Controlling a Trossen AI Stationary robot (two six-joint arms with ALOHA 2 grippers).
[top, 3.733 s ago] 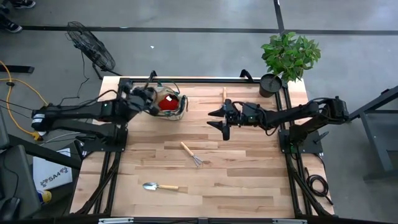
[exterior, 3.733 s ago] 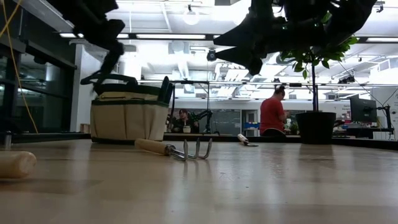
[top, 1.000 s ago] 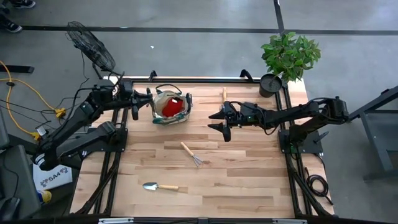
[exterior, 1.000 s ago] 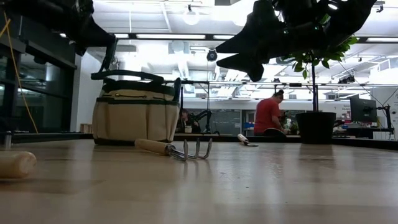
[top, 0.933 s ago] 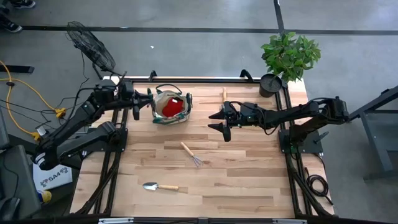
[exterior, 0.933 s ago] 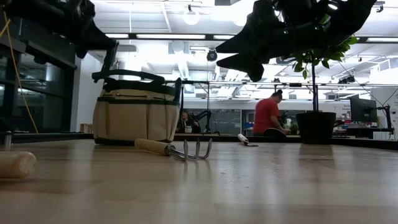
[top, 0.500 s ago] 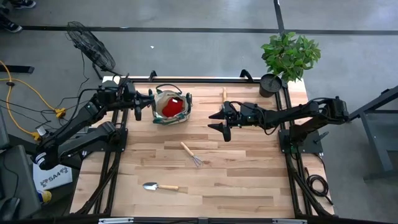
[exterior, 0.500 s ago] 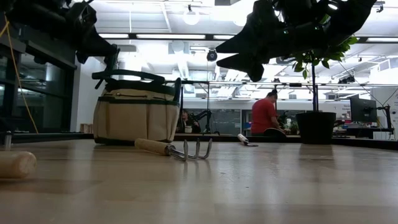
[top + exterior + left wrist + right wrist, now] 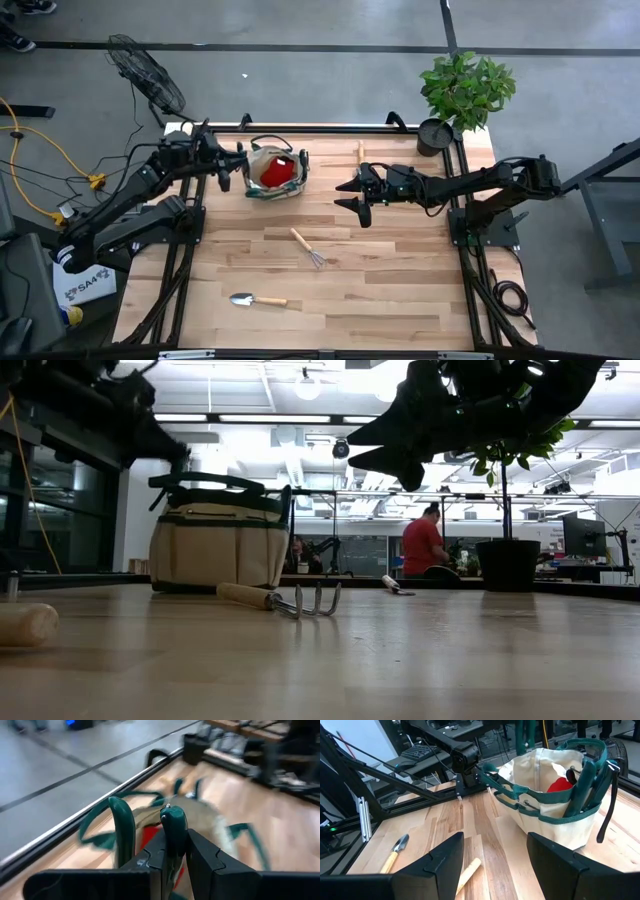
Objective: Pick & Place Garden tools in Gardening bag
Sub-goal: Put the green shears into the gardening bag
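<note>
- Two arms work over the counter [image 9: 400, 290]; seen from above, the left one reaches in from nine o'clock, the right from three o'clock.
- The left hand [image 9: 240, 160] sits at the bag's nine o'clock edge, its fingers [image 9: 200, 857] closed on the dark green handle [image 9: 172, 827] of a tool.
- The gardening bag stands upright near the counter's far edge, toward eleven o'clock from the counter's middle; its beige wall and green trim show plainly from table height [image 9: 218, 545].
- A red spray bottle [image 9: 275, 171] lies inside the bag, its red also visible past the right hand's fingers [image 9: 562, 785].
- The right hand [image 9: 358, 192] hovers above the counter at the bag's three o'clock, well apart from it, fingers [image 9: 437, 865] partly open with nothing between them.
- One hand rake [image 9: 309, 248] lies on the counter near its middle, tines toward five o'clock; in the low view it lies just in front of the bag [image 9: 285, 600].
- One trowel [image 9: 256, 299] lies toward seven o'clock, blade pointing to nine o'clock.
- Another wooden-handled tool [image 9: 361, 151] lies at the far edge, around twelve o'clock; its head cannot be made out.
- A potted plant [image 9: 462, 95] stands at the counter's one o'clock corner.
- A person in a red top [image 9: 422, 542] is in the room beyond.
</note>
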